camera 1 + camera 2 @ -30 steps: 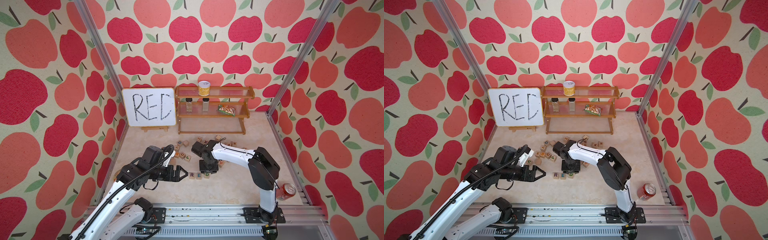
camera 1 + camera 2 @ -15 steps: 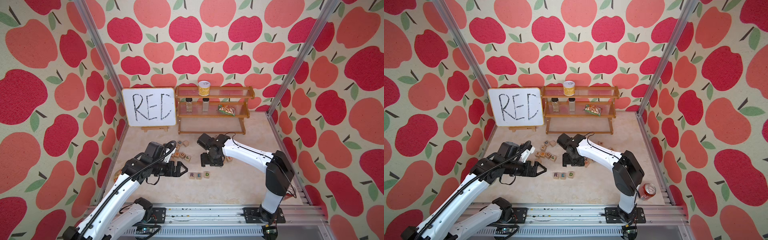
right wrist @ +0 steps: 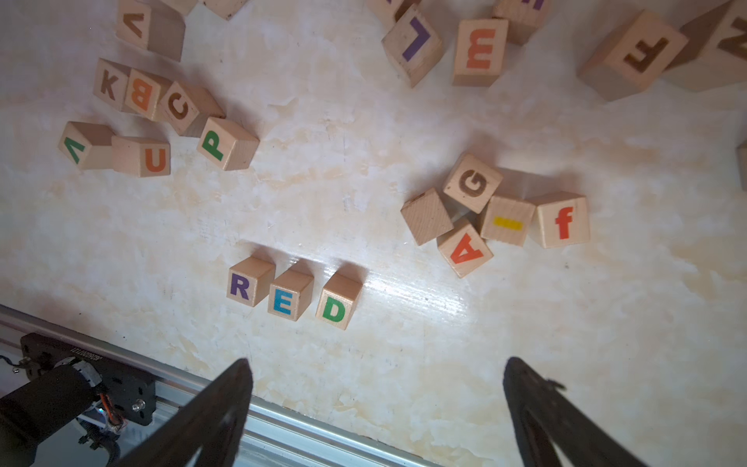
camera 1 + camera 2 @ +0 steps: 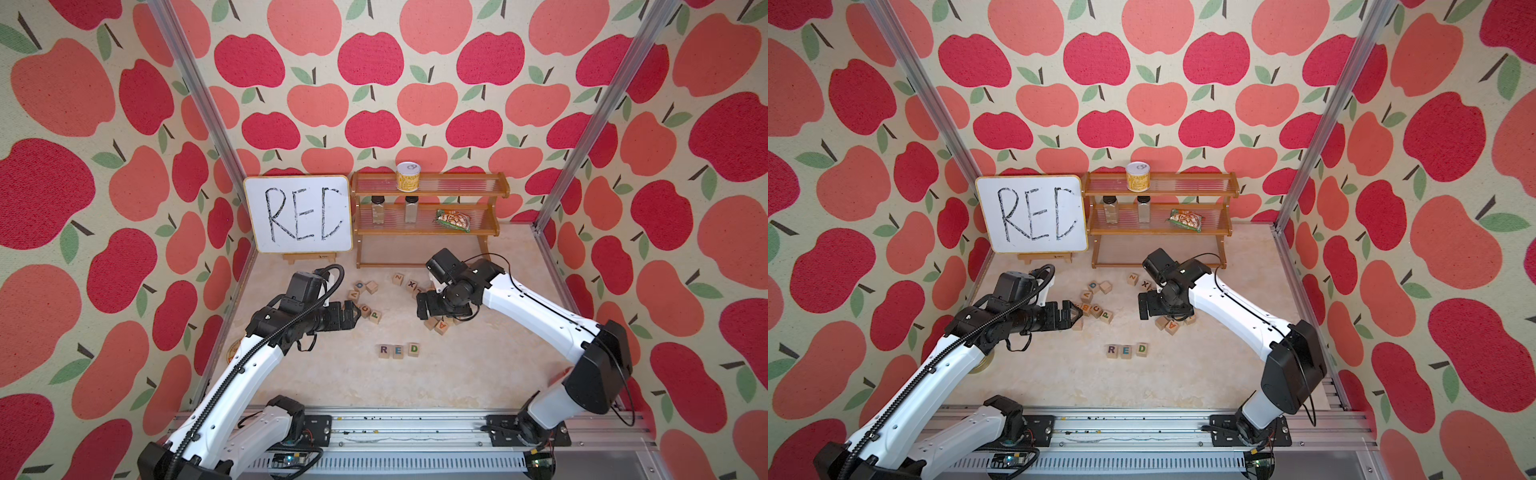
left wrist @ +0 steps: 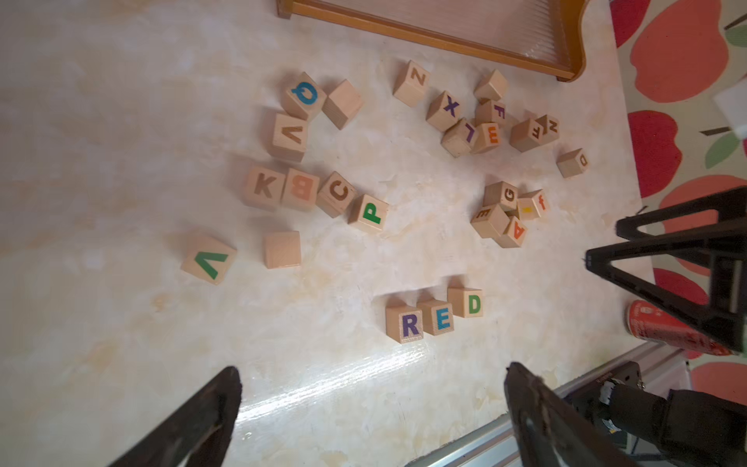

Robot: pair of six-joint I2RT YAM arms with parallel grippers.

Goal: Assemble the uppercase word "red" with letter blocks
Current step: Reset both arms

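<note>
Three letter blocks stand in a row near the table's front middle, reading R (image 4: pixel 383 350), E (image 4: pixel 397 351), D (image 4: pixel 413 349). The row shows again in a top view as R (image 4: pixel 1111 350), E (image 4: pixel 1126 351), D (image 4: pixel 1142 349). Both wrist views show it too: R (image 5: pixel 405 323), E (image 5: pixel 436 317), D (image 5: pixel 467 302), and R (image 3: pixel 248 282), E (image 3: pixel 289 295), D (image 3: pixel 339 301). My left gripper (image 4: pixel 355 314) (image 5: pixel 372 376) hangs open and empty behind and to the left of the row. My right gripper (image 4: pixel 422 307) (image 3: pixel 378 368) is open and empty above loose blocks behind and to the right.
Several loose letter blocks (image 4: pixel 370 309) (image 4: pixel 438 324) lie scattered behind the row. A whiteboard (image 4: pixel 299 219) with "RED" handwritten on it and a wooden shelf (image 4: pixel 428 220) with jars stand at the back. A red can (image 5: pixel 655 327) lies near the metal front rail (image 4: pixel 415 428) on the right.
My right gripper has opened, leaving the D block at the row's end, and has risen and drawn back to the right. My left arm has moved toward the back of the table.
</note>
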